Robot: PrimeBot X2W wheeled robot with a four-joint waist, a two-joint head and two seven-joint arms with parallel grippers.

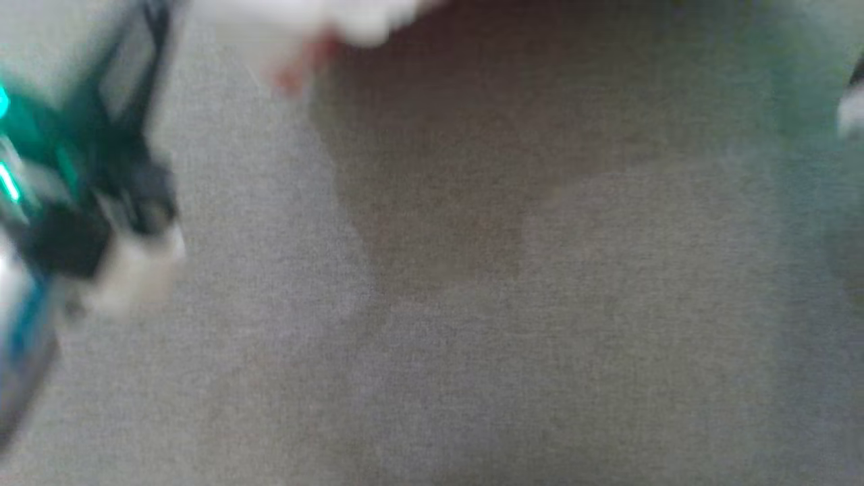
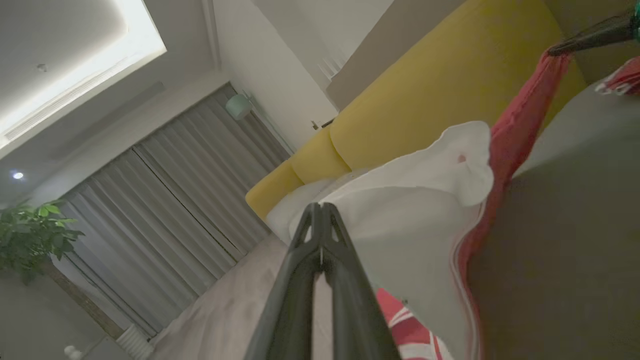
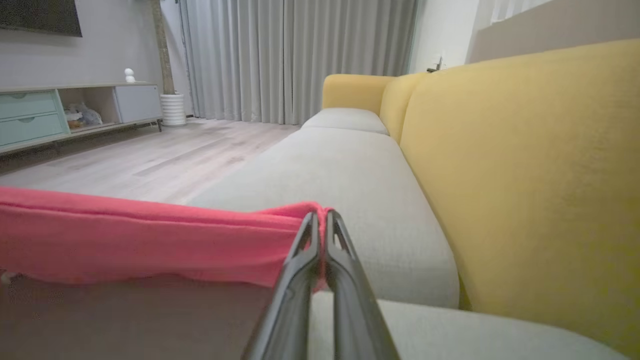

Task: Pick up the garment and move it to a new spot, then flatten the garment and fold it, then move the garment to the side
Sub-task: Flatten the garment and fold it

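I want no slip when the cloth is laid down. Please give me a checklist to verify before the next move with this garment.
1. Right tool shut on the garment, at its red edge: ok.
2. Left tool shut on its white part: ok.
3. Garment spread flat between the tools: not ok, it sags in folds.
4. Lower hem off the sofa seat: cannot tell.
5. Head view sharp enough for placing: not ok, blurred.

The right hand (image 3: 320, 220) pinches an edge of the red garment (image 3: 150, 240) above the grey sofa seat (image 3: 345, 170).
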